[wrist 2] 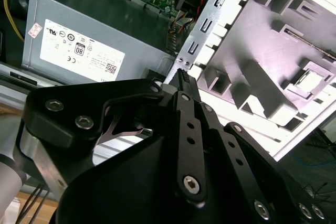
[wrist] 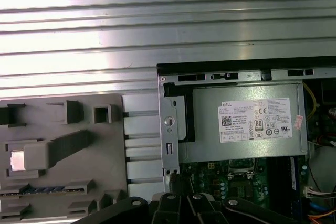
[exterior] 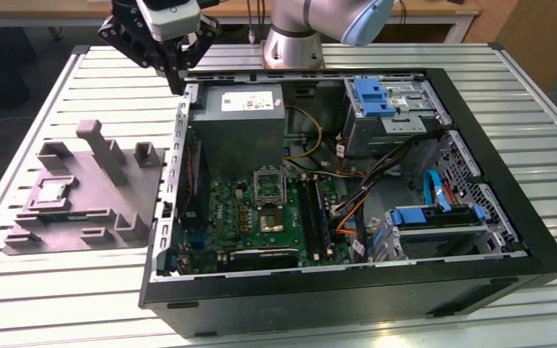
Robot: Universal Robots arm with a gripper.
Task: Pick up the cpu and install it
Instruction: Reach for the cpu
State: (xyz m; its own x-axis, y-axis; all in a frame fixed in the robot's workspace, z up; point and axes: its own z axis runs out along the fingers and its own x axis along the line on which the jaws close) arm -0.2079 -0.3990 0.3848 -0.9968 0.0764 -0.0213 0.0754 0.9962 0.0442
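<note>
Position of the cpu point(exterior: 51, 192): flat, silvery face up, in a square recess of the grey plastic holder point(exterior: 138, 192) on the slatted metal counter point(exterior: 66, 290). Not in contact with the end effector point(exterior: 175, 81). Well apart from it, lower, and toward the exterior view's left of it. Seen in the first wrist view as a pale square point(wrist: 17, 160) next to a long raised post of the holder. Seen in the second wrist view in a framed pocket point(wrist 2: 313, 81) on the far side of the holder from the fingertips.

State of the end effector point(wrist 2: 184, 77): fingers together, tips meeting, nothing clamped between them. Raised clear of the counter, near one corner of the open computer case point(exterior: 539, 239), with the holder on one side and the case wall on the other.

Nearest item inside the case: grey power supply point(exterior: 240, 123) with a white label, just beside the end effector. Farther from the end effector, beyond the power supply: green circuit board point(exterior: 249, 217) with a metal-framed socket point(exterior: 270, 217), its frame open. Farthest from the end effector: drive bays with blue brackets point(exterior: 370, 98) and bundled cables point(exterior: 356, 192). Behind the end effector: base of the robot arm point(exterior: 298, 43).
</note>
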